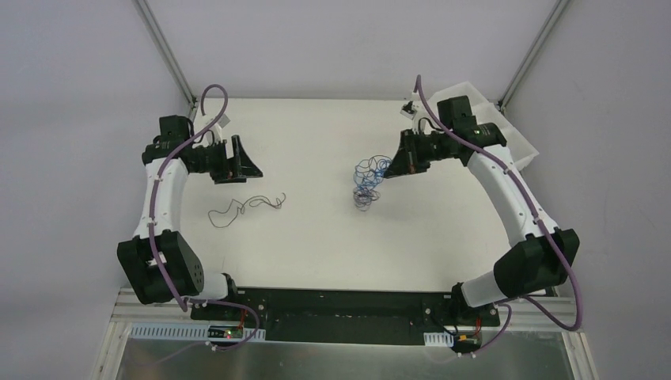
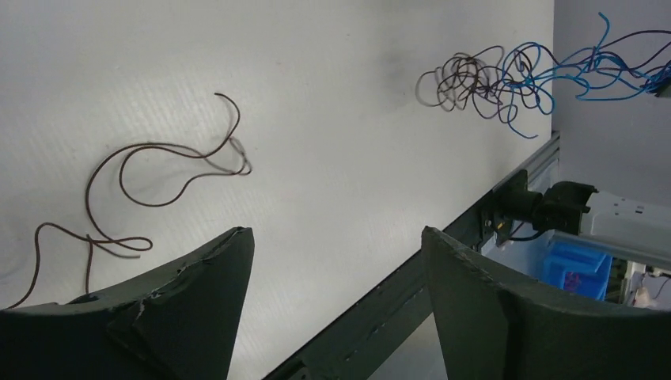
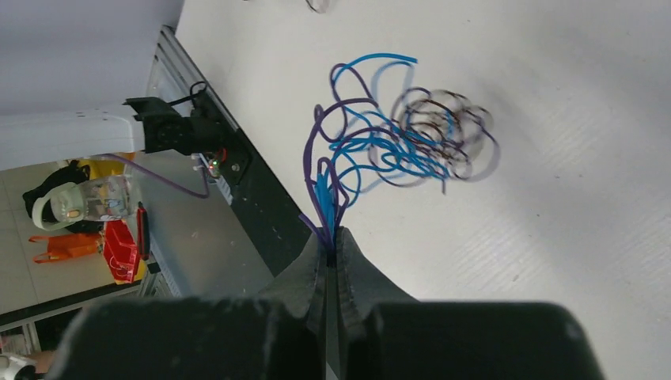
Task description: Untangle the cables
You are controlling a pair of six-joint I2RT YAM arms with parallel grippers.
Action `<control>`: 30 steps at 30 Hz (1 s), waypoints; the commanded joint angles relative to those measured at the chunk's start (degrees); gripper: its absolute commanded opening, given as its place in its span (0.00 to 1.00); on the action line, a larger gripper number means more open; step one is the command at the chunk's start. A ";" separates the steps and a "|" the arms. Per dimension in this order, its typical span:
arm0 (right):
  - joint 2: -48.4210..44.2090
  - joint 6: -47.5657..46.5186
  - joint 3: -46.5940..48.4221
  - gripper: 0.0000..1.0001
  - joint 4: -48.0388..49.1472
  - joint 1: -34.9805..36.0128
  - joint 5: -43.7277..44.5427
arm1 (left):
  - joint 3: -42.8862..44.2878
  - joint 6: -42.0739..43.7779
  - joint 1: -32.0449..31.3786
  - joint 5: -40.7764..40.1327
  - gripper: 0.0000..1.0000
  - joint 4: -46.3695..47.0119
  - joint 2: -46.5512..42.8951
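Blue and dark curly wires [image 1: 368, 180], tangled, hang pinched in the clamped right claw [image 1: 389, 168] over the white desk [image 1: 316, 245] at one o'clock, well apart from a lone brown wire [image 1: 245, 207] at nine o'clock near the gaping left claw [image 1: 245, 162].

One loose brown wire [image 1: 247, 206]; one blue-and-dark tangle [image 1: 368, 180]; two grippers [image 1: 247, 158] [image 1: 389, 168]

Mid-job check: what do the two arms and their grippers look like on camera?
The left arm and right arm have white curved shells and black joint housings, each with a thick purple cable along it. The left gripper and right gripper are black, with broad wedge-shaped fingers.
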 commanded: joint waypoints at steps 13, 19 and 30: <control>16.41 -4.74 -16.47 0.00 10.20 0.14 9.25 | -10.16 -15.79 -29.15 -4.04 0.82 30.17 14.67; 15.26 -4.40 -17.44 0.00 9.33 -0.25 9.23 | -4.95 -20.64 -37.14 -5.66 0.83 37.47 23.90; 14.36 -3.88 -18.92 0.00 8.87 -3.01 10.92 | -3.34 -27.28 -44.43 -4.34 0.74 44.25 35.59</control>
